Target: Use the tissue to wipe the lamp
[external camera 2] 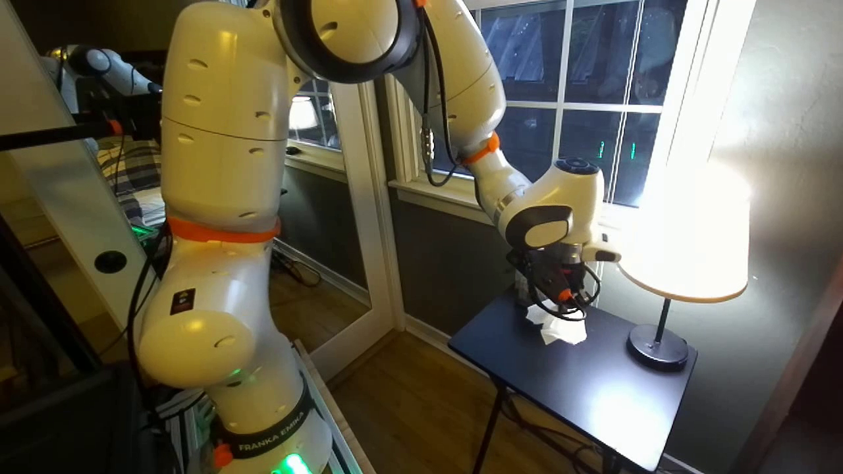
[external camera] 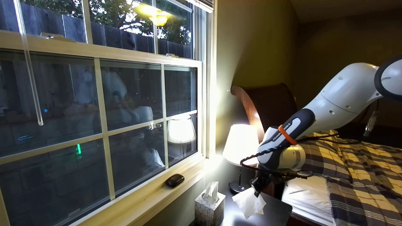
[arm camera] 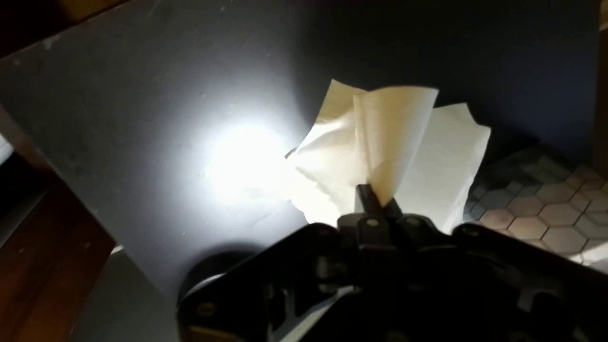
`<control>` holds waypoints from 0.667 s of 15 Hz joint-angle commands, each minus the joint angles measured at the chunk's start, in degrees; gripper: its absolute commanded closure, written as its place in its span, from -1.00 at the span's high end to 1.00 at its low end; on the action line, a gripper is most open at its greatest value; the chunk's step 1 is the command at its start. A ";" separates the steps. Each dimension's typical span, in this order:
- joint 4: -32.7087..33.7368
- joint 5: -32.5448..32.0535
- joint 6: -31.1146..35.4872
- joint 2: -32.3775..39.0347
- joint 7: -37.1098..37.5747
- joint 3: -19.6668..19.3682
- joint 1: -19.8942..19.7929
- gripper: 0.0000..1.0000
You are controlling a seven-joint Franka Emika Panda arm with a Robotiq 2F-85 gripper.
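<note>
My gripper (arm camera: pixel 381 202) is shut on the tissue (arm camera: pixel 439 152), a white sheet pinched at one spot that fans out around the fingertips. In both exterior views the tissue (external camera: pixel 248 203) (external camera 2: pixel 565 330) hangs below the gripper (external camera: pixel 256 189) over the dark side table; whether it touches the top, I cannot tell. The lamp stands upright on that table, its lit shade (external camera: pixel 241 142) (external camera 2: pixel 691 240) above a slim dark stem and round base (external camera 2: pixel 657 347). Both gripper and tissue are beside the stem, lower than the shade. The wrist view has only part of the dark lamp base, beside my gripper.
A tissue box (external camera: pixel 209 207) with a hexagon pattern stands on the table (external camera 2: pixel 612 375) near the window. Its patterned side (arm camera: pixel 546 209) shows close to the held sheet. A small black object (external camera: pixel 175 180) lies on the window sill. Beyond the table is a bed (external camera: pixel 370 169).
</note>
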 commanded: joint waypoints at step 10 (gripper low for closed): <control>-0.06 15.55 -1.86 11.05 -27.63 13.65 -9.69 -0.99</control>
